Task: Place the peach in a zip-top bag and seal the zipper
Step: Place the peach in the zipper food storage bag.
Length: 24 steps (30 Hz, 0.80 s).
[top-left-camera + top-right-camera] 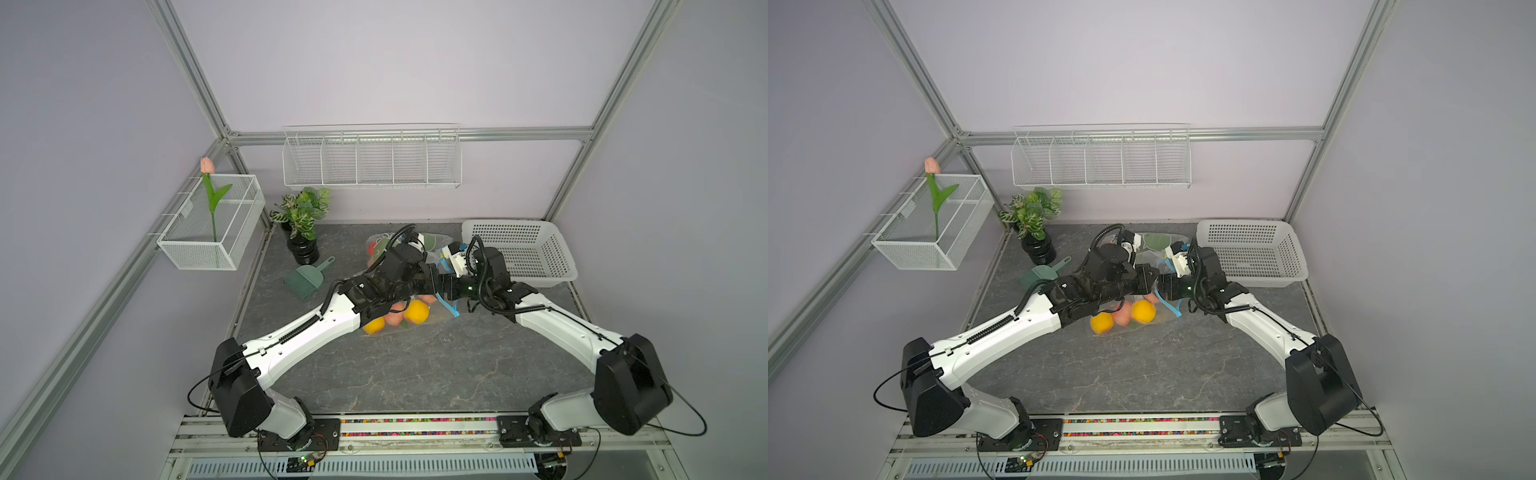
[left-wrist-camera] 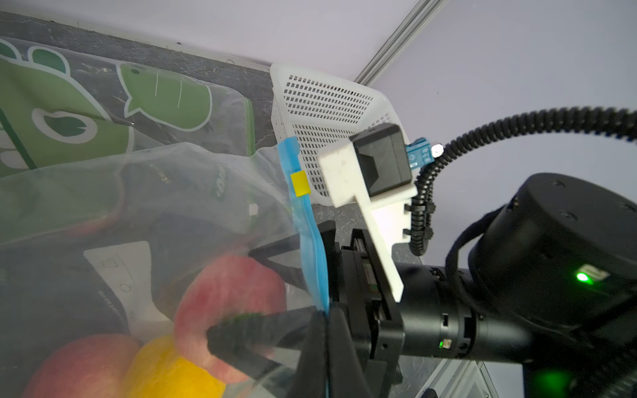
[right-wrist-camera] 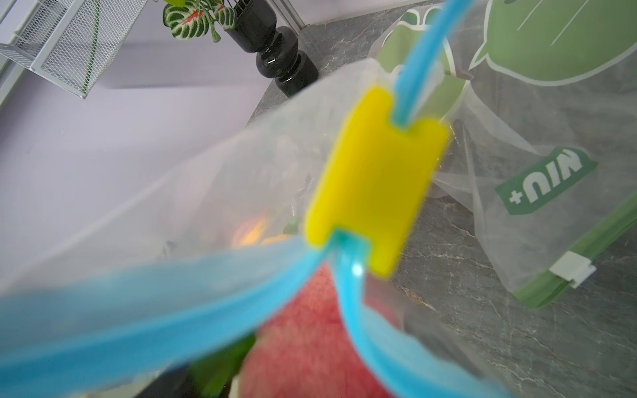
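Left gripper (image 2: 325, 327) clamps the blue zipper track (image 2: 312, 241); right gripper (image 2: 231, 296), jaws apparently apart, is above the peach (image 2: 206, 293) inside the bag (image 2: 155, 193).

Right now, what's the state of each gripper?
Left gripper: shut on zipper of bag.
Right gripper: open, above peach inside bag.

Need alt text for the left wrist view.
The right gripper reaches into a clear bag through its blue zipper opening, fingers spread above a peach. The left gripper pinches the zipper edge; a white basket stands behind.
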Each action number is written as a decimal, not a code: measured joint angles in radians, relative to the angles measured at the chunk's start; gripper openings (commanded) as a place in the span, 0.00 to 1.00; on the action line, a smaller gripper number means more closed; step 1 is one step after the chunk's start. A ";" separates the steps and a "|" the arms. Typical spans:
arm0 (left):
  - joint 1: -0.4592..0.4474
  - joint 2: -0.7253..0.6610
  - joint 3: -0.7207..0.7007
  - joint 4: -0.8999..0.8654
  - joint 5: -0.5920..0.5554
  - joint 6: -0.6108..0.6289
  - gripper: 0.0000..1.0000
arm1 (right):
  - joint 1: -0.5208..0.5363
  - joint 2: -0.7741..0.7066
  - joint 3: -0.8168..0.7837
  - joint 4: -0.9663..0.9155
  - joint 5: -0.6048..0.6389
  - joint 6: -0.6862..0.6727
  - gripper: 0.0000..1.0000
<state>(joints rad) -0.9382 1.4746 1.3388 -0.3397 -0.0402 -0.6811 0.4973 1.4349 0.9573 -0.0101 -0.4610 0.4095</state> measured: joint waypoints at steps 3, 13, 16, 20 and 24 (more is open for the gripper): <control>0.000 -0.005 0.000 0.000 -0.004 0.000 0.00 | 0.001 0.001 0.000 0.011 0.000 0.004 0.84; 0.000 -0.018 -0.001 0.000 -0.016 0.000 0.00 | 0.003 -0.018 -0.002 0.024 0.006 -0.002 0.85; 0.000 -0.022 -0.002 -0.001 -0.025 0.000 0.00 | 0.004 -0.059 -0.002 0.016 0.026 -0.021 0.85; 0.000 -0.029 -0.003 -0.002 -0.040 0.001 0.00 | 0.005 -0.132 -0.002 -0.009 0.060 -0.058 0.85; 0.000 -0.040 -0.007 -0.011 -0.051 0.009 0.00 | 0.005 -0.189 -0.002 -0.047 0.094 -0.101 0.85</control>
<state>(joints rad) -0.9382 1.4342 1.3319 -0.3511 -0.0914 -0.6724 0.5018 1.2457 0.9554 -0.0574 -0.3672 0.3084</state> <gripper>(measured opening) 0.046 0.853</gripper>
